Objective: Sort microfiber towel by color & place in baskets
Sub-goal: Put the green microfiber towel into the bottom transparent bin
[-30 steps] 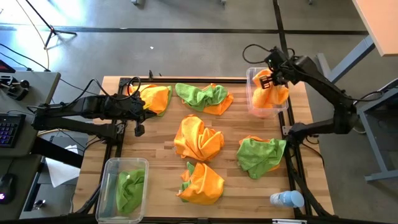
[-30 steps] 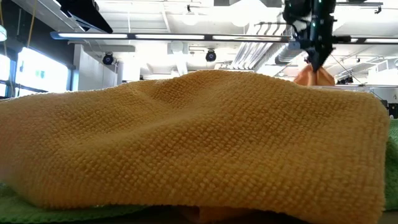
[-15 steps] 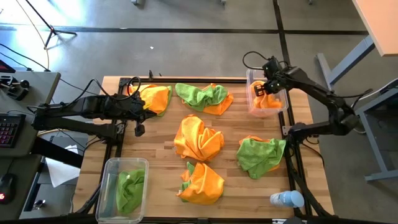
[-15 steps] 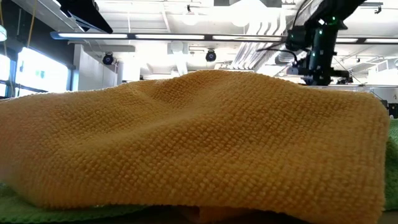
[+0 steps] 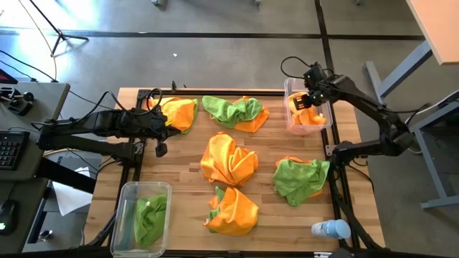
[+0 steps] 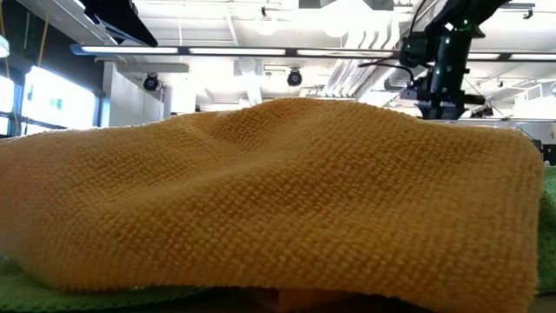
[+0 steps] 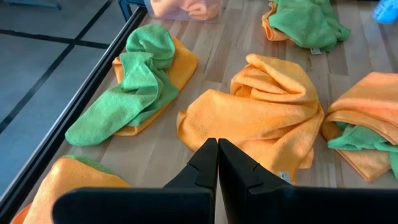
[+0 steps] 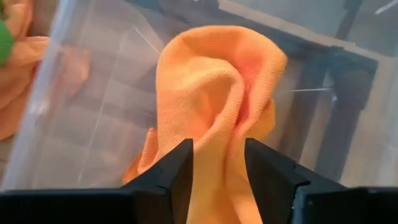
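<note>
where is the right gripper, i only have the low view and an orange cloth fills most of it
Observer: The right gripper is down inside the clear basket at the table's far right corner, over an orange towel.
Operator: is it still gripping that towel
Observer: Its fingers stand apart with the orange towel bunched between them; I can't tell whether they grip it.
Operator: and the left arm
Observer: The left gripper is shut and empty, waiting above the table's left side near an orange towel.
Operator: other basket
Observer: The near-left basket holds one green towel.
</note>
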